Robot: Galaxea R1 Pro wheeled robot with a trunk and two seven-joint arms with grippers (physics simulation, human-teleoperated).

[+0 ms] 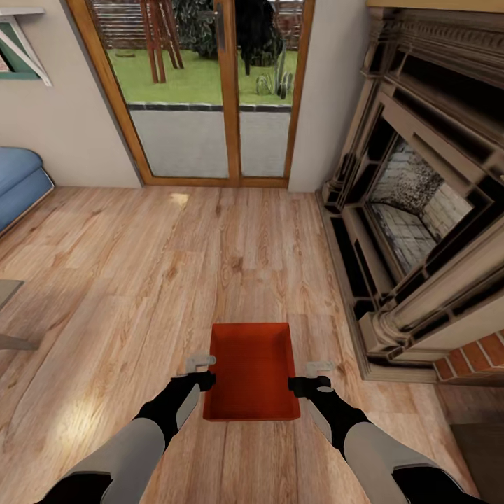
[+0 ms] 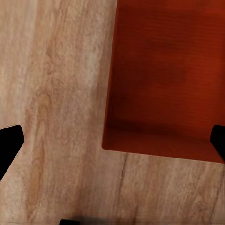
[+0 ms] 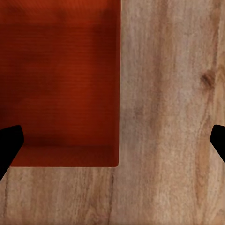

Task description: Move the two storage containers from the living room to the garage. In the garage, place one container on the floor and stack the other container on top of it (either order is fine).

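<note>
An orange-red rectangular plastic storage container (image 1: 252, 371), open-topped and empty, sits on the light wood-plank floor (image 1: 140, 280) of the living room, at six o'clock in the head view, just ahead of the robot. The left gripper (image 1: 201, 364) hangs just beside its nine o'clock wall and the right gripper (image 1: 316, 369) just beside its three o'clock wall; neither touches it as far as I can tell. In both wrist views the dark fingers (image 2: 8, 143) stand wide apart, spanning the bin's edge and bare planks. The wood-framed glass doors (image 1: 210, 91) lie at twelve o'clock, the ornate stone fireplace (image 1: 420, 210) at two o'clock, the blue sofa (image 1: 17, 178) at nine o'clock. I judge the task barely begun: this bin is unlifted, and the carrying and stacking in the garage remain.
</note>
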